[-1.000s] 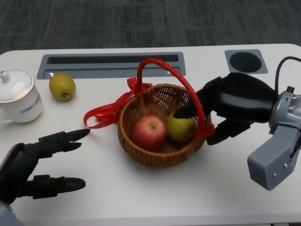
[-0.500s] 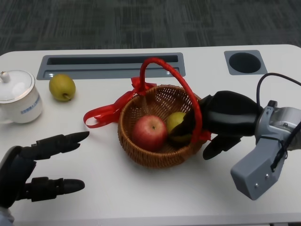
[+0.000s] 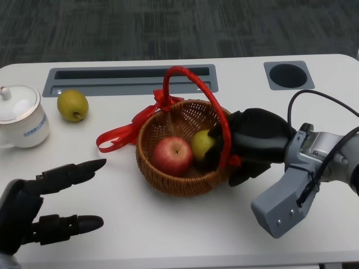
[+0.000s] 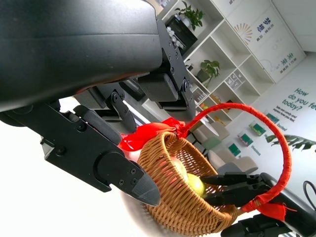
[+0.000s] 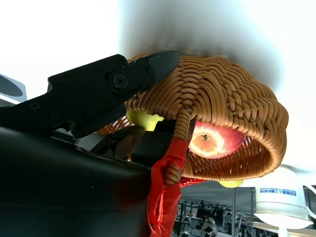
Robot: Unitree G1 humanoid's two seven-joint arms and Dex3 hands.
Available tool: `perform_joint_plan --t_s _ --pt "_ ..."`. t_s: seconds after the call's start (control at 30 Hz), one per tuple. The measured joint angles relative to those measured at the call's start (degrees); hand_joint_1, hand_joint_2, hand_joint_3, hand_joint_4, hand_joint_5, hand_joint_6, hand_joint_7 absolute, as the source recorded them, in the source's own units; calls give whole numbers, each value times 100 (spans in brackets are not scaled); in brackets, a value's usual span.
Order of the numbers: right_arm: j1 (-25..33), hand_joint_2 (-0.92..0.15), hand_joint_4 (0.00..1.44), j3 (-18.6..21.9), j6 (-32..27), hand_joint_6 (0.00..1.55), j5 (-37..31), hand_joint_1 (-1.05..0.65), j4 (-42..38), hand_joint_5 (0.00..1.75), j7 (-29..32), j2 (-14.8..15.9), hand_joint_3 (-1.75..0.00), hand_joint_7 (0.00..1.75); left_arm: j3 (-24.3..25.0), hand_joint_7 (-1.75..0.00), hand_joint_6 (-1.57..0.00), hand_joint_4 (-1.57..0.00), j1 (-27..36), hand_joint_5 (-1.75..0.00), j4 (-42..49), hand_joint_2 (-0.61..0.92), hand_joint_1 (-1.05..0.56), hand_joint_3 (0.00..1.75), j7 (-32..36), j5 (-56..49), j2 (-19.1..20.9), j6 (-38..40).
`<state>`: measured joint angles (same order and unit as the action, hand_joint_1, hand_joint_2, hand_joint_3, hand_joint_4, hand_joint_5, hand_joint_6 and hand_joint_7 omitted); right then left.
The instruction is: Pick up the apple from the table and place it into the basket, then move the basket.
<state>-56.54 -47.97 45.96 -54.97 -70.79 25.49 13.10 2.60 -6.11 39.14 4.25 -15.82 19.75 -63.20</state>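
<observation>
The right hand point(image 3: 252, 144) is gripping the basket point(image 3: 179, 182) rim, fingers inside beside the green pear point(image 3: 173, 156), likely readying to move it.

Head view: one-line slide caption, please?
Right hand grips the wicker basket rim, red apple inside; left hand open.

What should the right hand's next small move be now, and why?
Probably keep gripping the rim and move the basket. The green pear already sits inside beside the red apple, and the fingers reach over the rim at the red handle. The left hand waits apart.
</observation>
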Motion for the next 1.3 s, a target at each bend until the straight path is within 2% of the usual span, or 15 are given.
perform_joint_plan --t_s 0.2,0.4,0.6,0.67,0.73,0.8,0.83,0.87,0.97,1.0,1.07,1.13,1.3 --pt "-2 -75 112 -60 67 101 3 -17 5 5 98 58 -1 1 51 -1 -81 -98 43 -1 -29 66 -49 0 37 38 -4 -1" --pt "23 -75 117 -153 66 100 12 -16 24 7 240 119 -1 0 52 -1 -82 -99 45 -1 -28 65 -48 0 36 135 -4 -6" --pt "48 -85 122 -78 -272 102 174 -26 -161 13 113 114 -3 1 51 -1 -83 -99 46 -1 -38 65 -46 0 27 201 -4 -7" --pt "47 -82 114 12 -505 102 272 -20 -286 37 -118 101 -1 1 52 -1 -83 -100 52 -1 -71 65 -46 0 27 204 -4 -6" --pt "42 -78 101 110 -736 100 388 -15 -376 72 -395 80 -1 1 56 -1 -83 -100 72 -1 -130 65 -46 0 28 204 -4 -5" --pt "38 -80 93 163 -955 98 441 -18 -436 103 -616 61 -1 0 59 0 -83 -99 101 0 -202 65 -45 0 26 217 -4 1" --pt "45 -81 90 167 -1066 98 436 -21 -472 113 -698 52 -1 0 63 0 -83 -99 118 0 -243 65 -45 0 25 227 -4 10" --pt "56 -81 91 162 -1176 97 424 -24 -511 107 -760 46 -1 0 71 0 -83 -99 142 0 -290 65 -45 0 24 237 -4 25" --pt "79 -78 104 172 -1499 99 410 -27 -600 51 -841 44 0 0 107 0 -83 -98 248 0 -442 65 -46 0 23 246 -3 98" --pt "78 -78 107 196 -1583 100 421 -26 -615 39 -859 45 0 0 115 0 -83 -98 282 0 -485 65 -46 0 22 244 -3 120" --pt "78 -81 112 258 -1708 100 454 -27 -637 31 -921 44 -1 0 135 0 -83 -98 330 0 -558 65 -46 0 23 238 -3 143" --pt "77 -87 113 306 -1830 100 478 -29 -650 30 -975 41 -3 0 158 0 -84 -98 361 0 -623 65 -46 0 23 231 -3 150" --pt "44 -92 101 525 -2326 100 604 -34 -727 28 -1227 37 -2 1 176 -1 -84 -98 500 0 -712 64 -45 0 23 237 -3 144"
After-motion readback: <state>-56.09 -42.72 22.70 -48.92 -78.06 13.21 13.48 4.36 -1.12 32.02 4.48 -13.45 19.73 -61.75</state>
